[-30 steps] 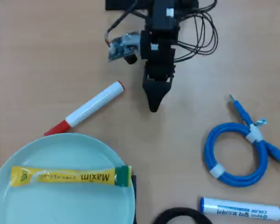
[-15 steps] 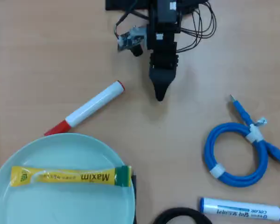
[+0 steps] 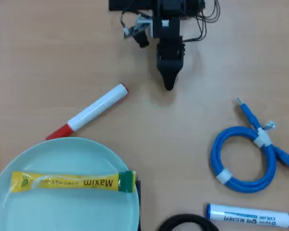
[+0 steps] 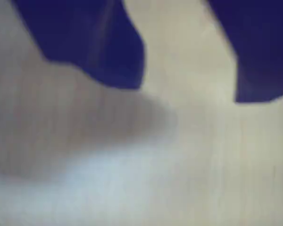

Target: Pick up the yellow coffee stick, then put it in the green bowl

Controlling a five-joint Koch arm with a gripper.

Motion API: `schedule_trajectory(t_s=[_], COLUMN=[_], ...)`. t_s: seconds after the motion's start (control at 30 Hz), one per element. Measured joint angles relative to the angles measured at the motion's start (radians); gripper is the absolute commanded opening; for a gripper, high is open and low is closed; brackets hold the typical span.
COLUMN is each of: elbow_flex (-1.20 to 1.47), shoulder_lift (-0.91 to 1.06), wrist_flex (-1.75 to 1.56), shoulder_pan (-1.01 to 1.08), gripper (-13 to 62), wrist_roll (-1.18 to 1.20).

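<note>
The yellow coffee stick [image 3: 72, 182] lies inside the green bowl [image 3: 62, 149], well apart from the tool [image 3: 169, 86]; its jaws stand apart, empty. Task looks complete; only parking remains.

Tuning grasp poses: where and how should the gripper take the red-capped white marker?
Grip the red-capped white marker mid-barrel, from straight above, jaws across its width. It lies flat and diagonal on the table, its red end near the green bowl rim; the middle is clear.
</note>
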Motion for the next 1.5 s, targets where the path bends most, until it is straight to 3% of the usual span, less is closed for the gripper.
schedule_trajectory(t_s=[0.3,1.5], elbow_flex=[0.189,0.189], shoulder_lift=[0.198,0.198], wrist_flex=[-0.037,-0.037], shoulder_pan=[0.006,0.037], gripper=[15.6,15.6], wrist_roll=[0.000,0.002])
